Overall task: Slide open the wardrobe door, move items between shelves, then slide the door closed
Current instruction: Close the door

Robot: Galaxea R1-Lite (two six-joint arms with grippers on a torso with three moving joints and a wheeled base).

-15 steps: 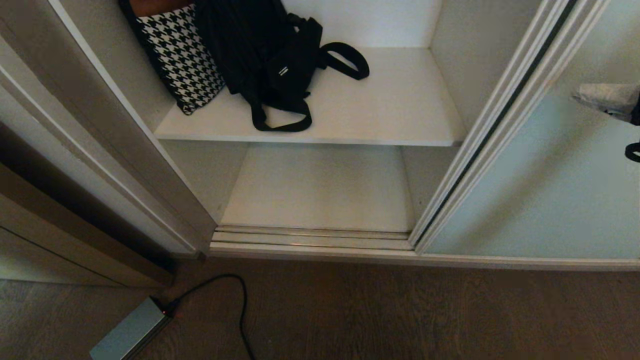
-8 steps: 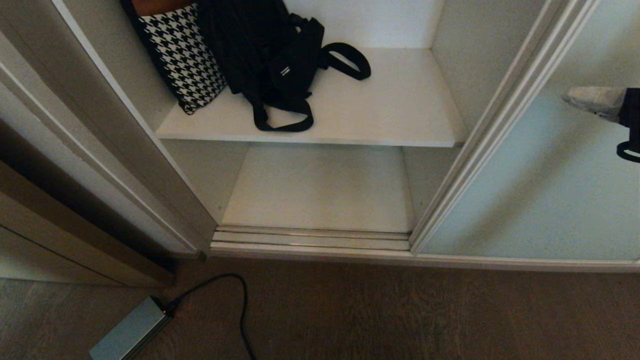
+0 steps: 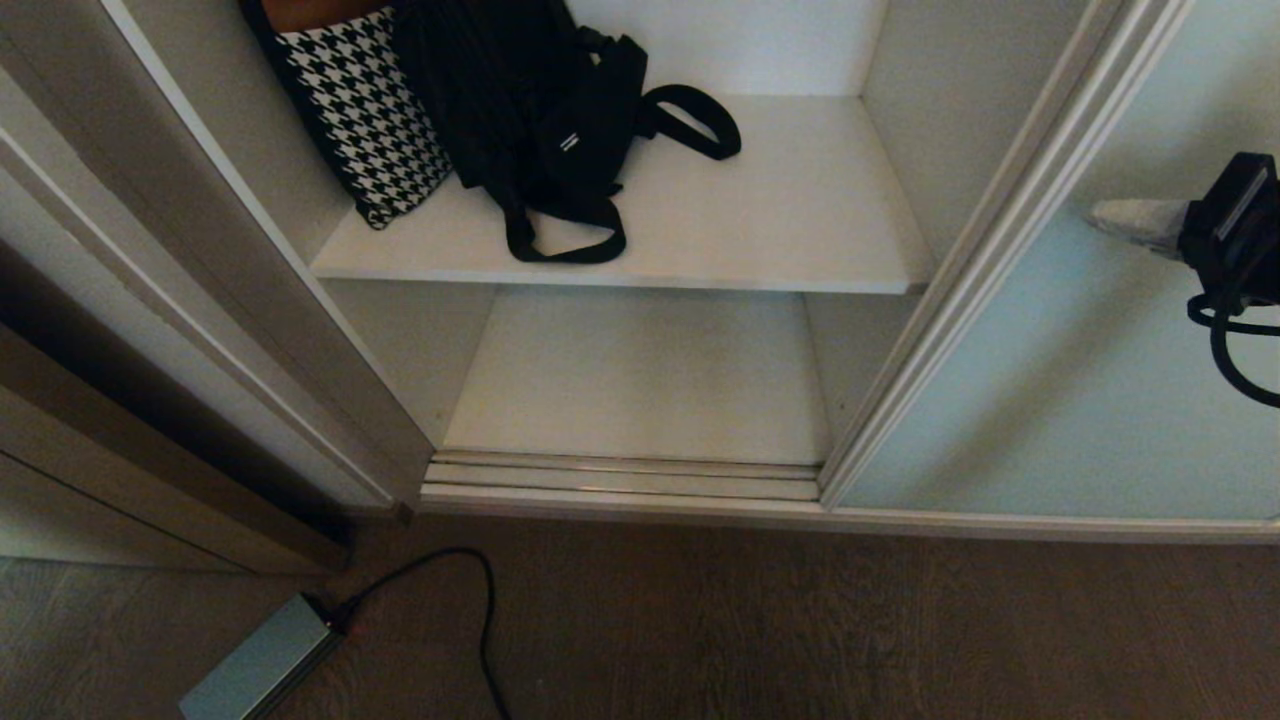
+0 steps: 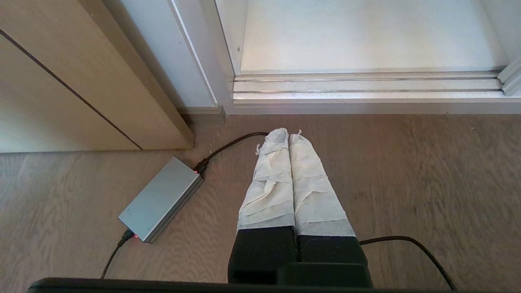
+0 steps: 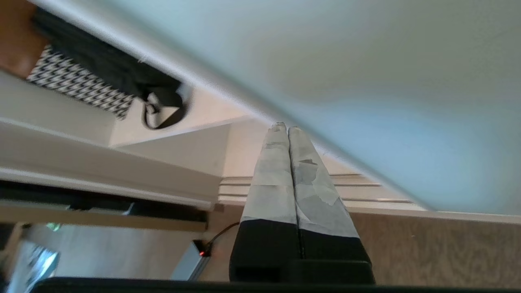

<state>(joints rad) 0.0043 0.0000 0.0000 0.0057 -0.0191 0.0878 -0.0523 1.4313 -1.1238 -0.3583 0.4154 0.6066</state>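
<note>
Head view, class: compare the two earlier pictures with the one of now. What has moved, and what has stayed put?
The right gripper, shut and empty, has come further in from the right edge, across the sliding wardrobe door toward its frame. Nothing was taken or let go. The black bag and the houndstooth bag lie unmoved on the upper shelf; the door remains open. The left gripper is shut above the floor.

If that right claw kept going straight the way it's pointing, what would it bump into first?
Probably the off-white frame of the sliding wardrobe door: the shut right gripper points at that edge, though depth is unclear.
</note>
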